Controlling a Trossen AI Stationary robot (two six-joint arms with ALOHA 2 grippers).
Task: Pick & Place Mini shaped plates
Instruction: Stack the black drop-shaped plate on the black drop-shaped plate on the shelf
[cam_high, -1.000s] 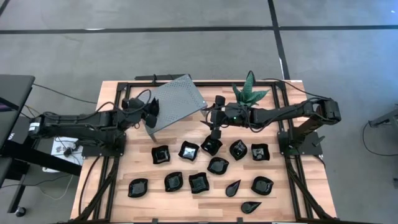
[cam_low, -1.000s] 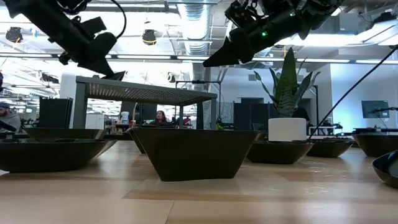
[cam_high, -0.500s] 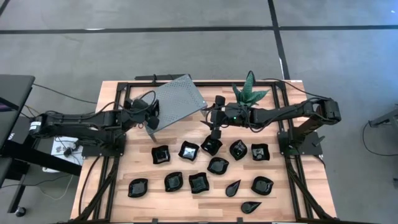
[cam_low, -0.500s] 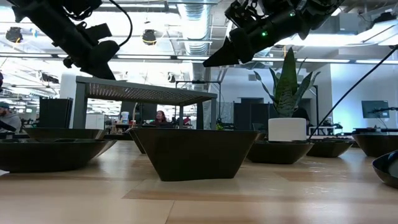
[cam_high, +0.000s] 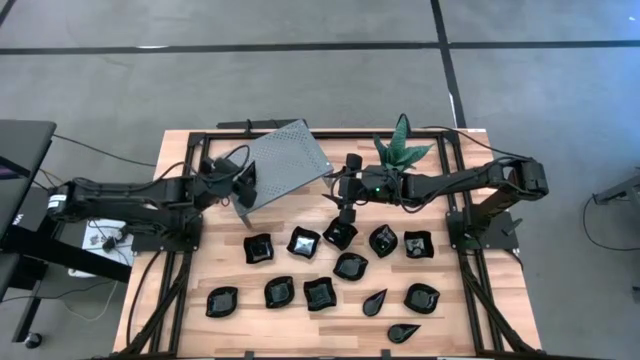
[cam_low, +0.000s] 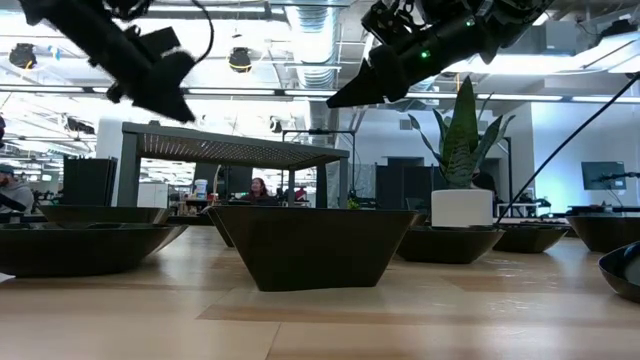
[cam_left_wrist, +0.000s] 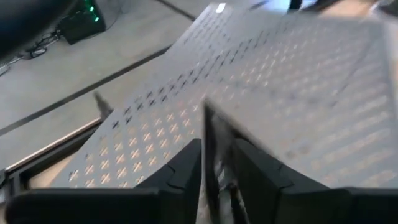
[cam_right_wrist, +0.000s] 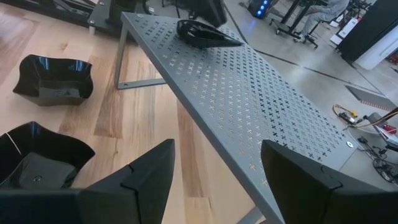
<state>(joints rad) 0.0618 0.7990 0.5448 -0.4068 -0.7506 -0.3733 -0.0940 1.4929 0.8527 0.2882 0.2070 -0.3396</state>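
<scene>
Several glossy black mini plates (cam_high: 319, 292) rest on their bases on the wooden table's near half. The grey perforated stand (cam_high: 285, 160) stands at the far middle. My left gripper (cam_high: 243, 188) is over the stand's left end, opening around one black plate (cam_right_wrist: 205, 34). My right gripper (cam_high: 345, 210) hangs open and empty above the table, to the right of the stand, over a squarish plate (cam_high: 340, 233). Its fingers spread wide in the right wrist view (cam_right_wrist: 211, 180). My left gripper's two fingers are opening around the plate; the left wrist view shows the plate's thin edge (cam_left_wrist: 213, 146) running up between them. The plate sits low over the stand's top (cam_right_wrist: 249, 93). Whether it touches the stand I cannot tell.
A green spiky plant (cam_high: 400, 150) in a white pot (cam_low: 462, 208) stands behind my right arm. A black frame (cam_high: 180, 140) runs round the table's edges. Two plates (cam_right_wrist: 53, 78) lie on the table just beyond my right gripper, beside the stand's leg (cam_right_wrist: 121, 59).
My left gripper has shifted a little over the stand's left end, dipping toward its top and then rising again, and has started to open around the plate.
</scene>
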